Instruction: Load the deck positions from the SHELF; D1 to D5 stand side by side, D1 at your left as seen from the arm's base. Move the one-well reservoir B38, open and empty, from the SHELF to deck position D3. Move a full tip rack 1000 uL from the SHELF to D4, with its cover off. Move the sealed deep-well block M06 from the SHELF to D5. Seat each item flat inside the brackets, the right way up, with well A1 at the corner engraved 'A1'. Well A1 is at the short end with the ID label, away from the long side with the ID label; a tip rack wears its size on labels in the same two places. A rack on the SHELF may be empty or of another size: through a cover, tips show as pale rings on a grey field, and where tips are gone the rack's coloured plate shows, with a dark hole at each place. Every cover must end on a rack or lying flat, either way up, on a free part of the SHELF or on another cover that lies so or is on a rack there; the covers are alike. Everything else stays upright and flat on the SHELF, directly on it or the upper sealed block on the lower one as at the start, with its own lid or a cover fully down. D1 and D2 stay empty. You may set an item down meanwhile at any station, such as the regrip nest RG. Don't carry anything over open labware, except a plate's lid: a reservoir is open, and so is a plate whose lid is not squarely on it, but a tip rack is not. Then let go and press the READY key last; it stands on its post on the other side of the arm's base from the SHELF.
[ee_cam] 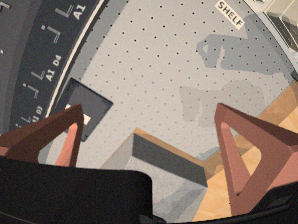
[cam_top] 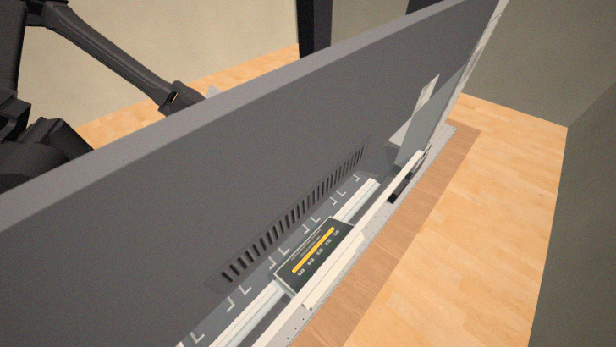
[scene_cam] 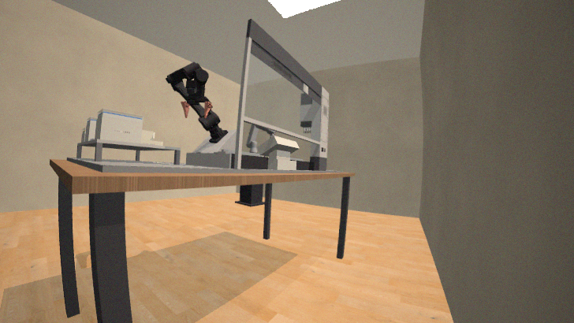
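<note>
My gripper (scene_cam: 196,109) (ee_cam: 149,110) is open and empty, held high above the table between the deck and the SHELF. In the wrist view its two brown fingers frame the perforated base plate (ee_cam: 153,50). The dark deck strip (ee_cam: 40,36) curves along the upper left, showing the engraved marks for D4 and D3. The SHELF label (ee_cam: 229,12) lies at the upper right. The SHELF (scene_cam: 128,145) stands at the table's left end, bearing tall pale boxes (scene_cam: 120,126) and a lower pale item (scene_cam: 151,138). I cannot read which labware is which. Deck brackets (cam_top: 301,228) show empty.
A tall grey machine housing (cam_top: 215,172) (scene_cam: 281,100) stands over the deck and hides my gripper in the top view; only the arm (cam_top: 107,56) shows there. The dark RG nest (ee_cam: 89,106) lies by my left finger. A dark display panel (cam_top: 314,254) sits on the deck's far side.
</note>
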`<state>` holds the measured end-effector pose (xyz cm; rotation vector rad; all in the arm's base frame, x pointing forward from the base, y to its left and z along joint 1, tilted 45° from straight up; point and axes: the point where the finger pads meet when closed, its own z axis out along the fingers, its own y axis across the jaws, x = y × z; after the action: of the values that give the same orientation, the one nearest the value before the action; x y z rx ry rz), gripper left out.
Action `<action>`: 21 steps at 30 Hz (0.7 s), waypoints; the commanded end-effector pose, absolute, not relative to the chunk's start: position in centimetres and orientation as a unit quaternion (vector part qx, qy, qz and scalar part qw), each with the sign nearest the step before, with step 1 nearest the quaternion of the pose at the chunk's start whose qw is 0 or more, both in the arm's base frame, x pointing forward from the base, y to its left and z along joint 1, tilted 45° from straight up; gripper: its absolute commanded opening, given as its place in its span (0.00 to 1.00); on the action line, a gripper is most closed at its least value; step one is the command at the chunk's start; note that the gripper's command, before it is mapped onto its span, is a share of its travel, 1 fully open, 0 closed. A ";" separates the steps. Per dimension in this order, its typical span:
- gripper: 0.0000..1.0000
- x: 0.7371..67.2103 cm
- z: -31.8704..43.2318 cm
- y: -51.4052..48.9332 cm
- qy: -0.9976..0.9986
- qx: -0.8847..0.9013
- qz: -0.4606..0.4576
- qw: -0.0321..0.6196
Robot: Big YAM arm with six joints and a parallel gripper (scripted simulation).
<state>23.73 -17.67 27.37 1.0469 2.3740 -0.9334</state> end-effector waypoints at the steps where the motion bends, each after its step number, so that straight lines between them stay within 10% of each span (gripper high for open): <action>1: 1.00 24.4 31.2 -19.1 0.818 0.413 -0.322 0.237; 21: 1.00 24.2 37.4 -25.7 0.732 0.549 -0.283 0.286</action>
<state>23.49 -24.36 33.83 1.4188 2.0869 -0.7950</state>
